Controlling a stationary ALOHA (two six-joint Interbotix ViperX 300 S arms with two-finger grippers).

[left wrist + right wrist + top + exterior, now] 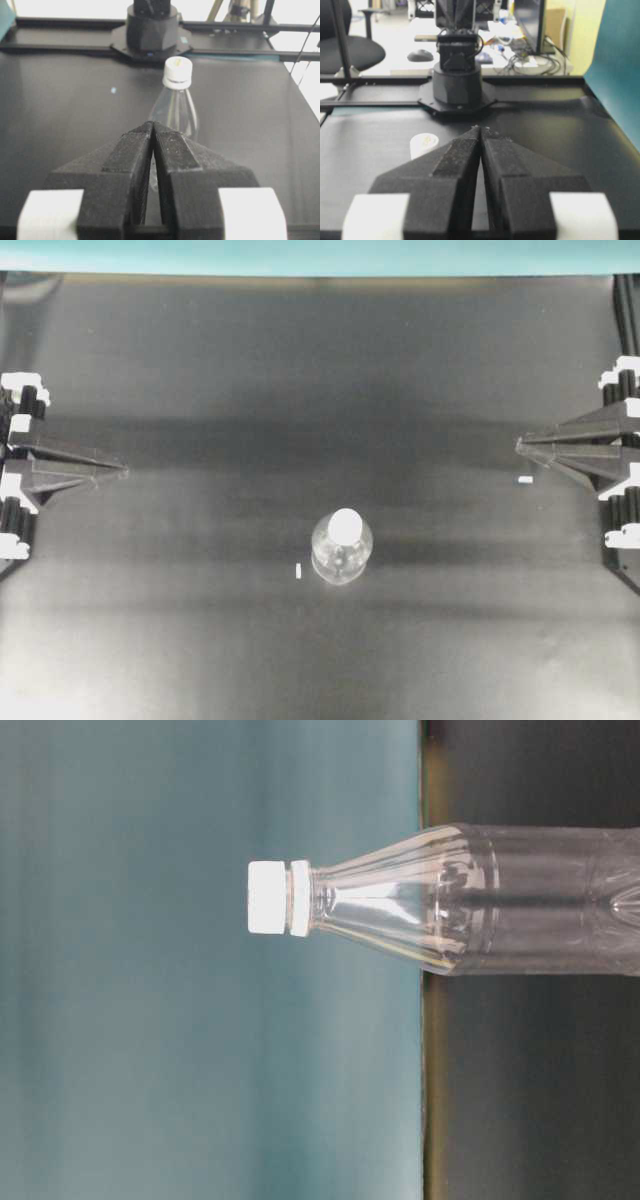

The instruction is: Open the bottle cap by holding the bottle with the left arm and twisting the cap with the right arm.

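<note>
The clear bottle [341,552] stands upright on the black table [300,390], a little below the middle, with its white bottle cap [345,526] screwed on. The table-level view, turned on its side, shows the bottle [480,900] and cap [272,898] close up. My left gripper [124,470] sits shut at the left edge, far from the bottle, tips touching. In the left wrist view the bottle [175,112] and cap [178,71] stand beyond the shut gripper [152,123]. My right gripper [519,445] is shut at the right edge. The right wrist view shows the cap [423,144] left of the shut gripper [480,128].
Two tiny white specks lie on the table, one [299,571] just left of the bottle and one [525,480] near the right gripper. A teal wall [320,256] runs along the back edge. Each wrist view shows the opposite arm's base [151,30] [456,82] across the table.
</note>
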